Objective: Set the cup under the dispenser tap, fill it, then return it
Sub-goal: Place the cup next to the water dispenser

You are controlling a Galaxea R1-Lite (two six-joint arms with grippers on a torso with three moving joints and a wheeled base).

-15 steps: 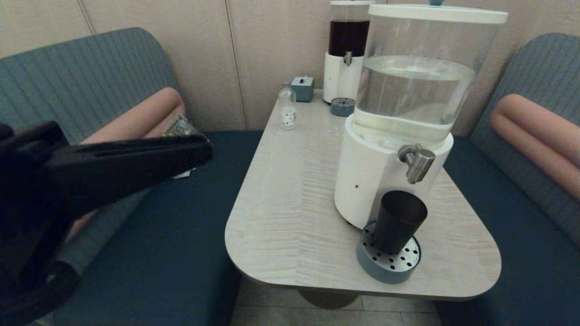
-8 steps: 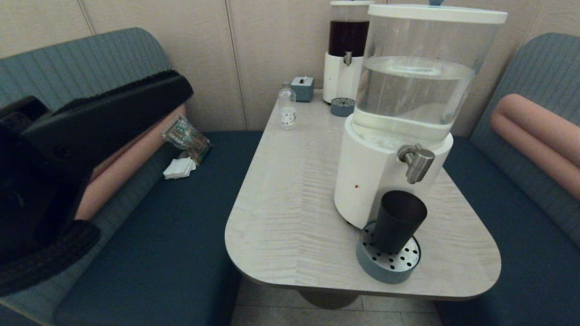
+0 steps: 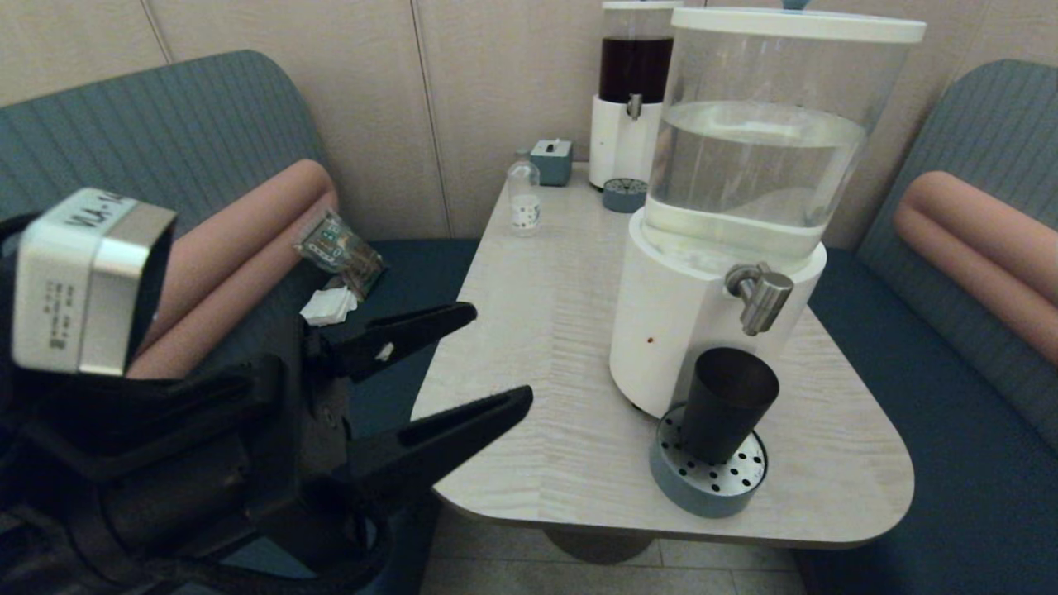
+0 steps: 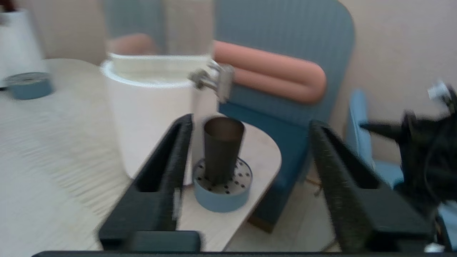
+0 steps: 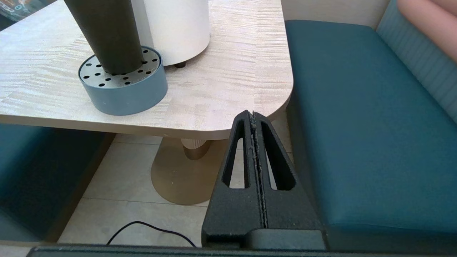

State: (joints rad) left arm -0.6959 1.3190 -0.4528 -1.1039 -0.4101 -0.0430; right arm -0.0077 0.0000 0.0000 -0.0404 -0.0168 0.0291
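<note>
Cup (image 3: 727, 403): dark, matt, smooth wall, opaque at the rim.
Tap (image 3: 759, 295): brushed steel, dull sheen.
Tank (image 3: 764, 124): clear, glossy plastic; base (image 3: 665, 318) smooth white, satin.
Drip tray (image 3: 705, 475): perforated metal plate on top, matt blue-grey plastic wall.
Table (image 3: 529, 347): pale wood grain, smooth and low-gloss.
Seats (image 3: 331, 463): dark teal cloth, fine weave; backrests (image 3: 165, 124) ribbed grey-blue cloth; bolsters (image 3: 975, 240) smooth salmon upholstery.
Left gripper (image 3: 496, 355): matt black plastic, fingers (image 4: 175, 153) spread, inner faces rough and ridged.
Right gripper (image 5: 252, 114): same matt black plastic, closed, gritty along the seam.
Floor (image 5: 117, 178): smooth pale tiles.
</note>
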